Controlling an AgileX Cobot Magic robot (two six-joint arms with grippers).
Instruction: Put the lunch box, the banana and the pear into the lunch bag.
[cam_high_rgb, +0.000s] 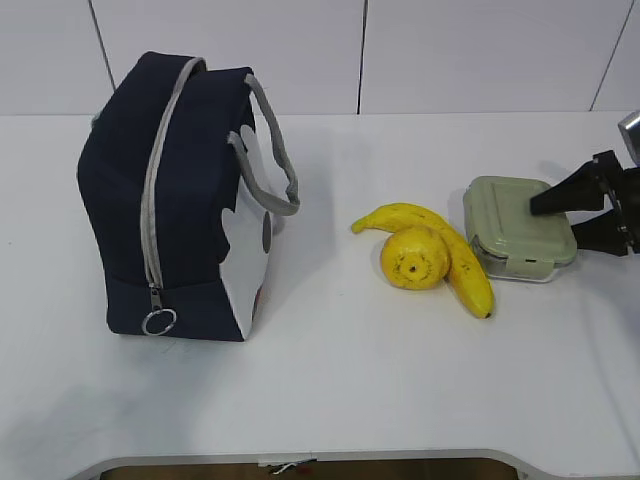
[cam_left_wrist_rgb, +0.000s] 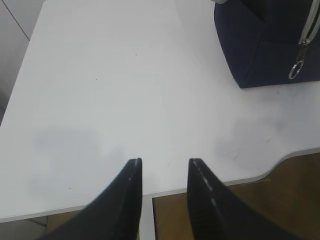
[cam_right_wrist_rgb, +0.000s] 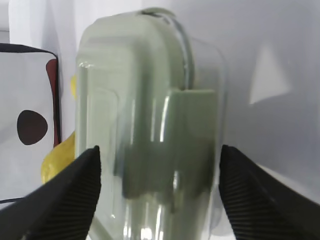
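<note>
The navy lunch bag (cam_high_rgb: 180, 195) stands on the left of the table, its grey zipper closed with the ring pull (cam_high_rgb: 158, 322) at the bottom. The banana (cam_high_rgb: 455, 255) lies right of centre with the pear (cam_high_rgb: 412, 258) against its front. The lunch box (cam_high_rgb: 515, 228) with sage-green lid lies right of them. My right gripper (cam_high_rgb: 545, 222) is open, one finger on each side of the lunch box's right end (cam_right_wrist_rgb: 150, 125), not clamped. My left gripper (cam_left_wrist_rgb: 164, 162) is open and empty over the table's near edge, out of the exterior view. The bag corner (cam_left_wrist_rgb: 270, 45) shows in its view.
The white table (cam_high_rgb: 330, 390) ends at a front edge with a rounded cutout (cam_left_wrist_rgb: 295, 150). A white panelled wall (cam_high_rgb: 400, 50) stands behind. The bag's white side panel with a dark spot (cam_right_wrist_rgb: 31, 127) shows past the lunch box in the right wrist view.
</note>
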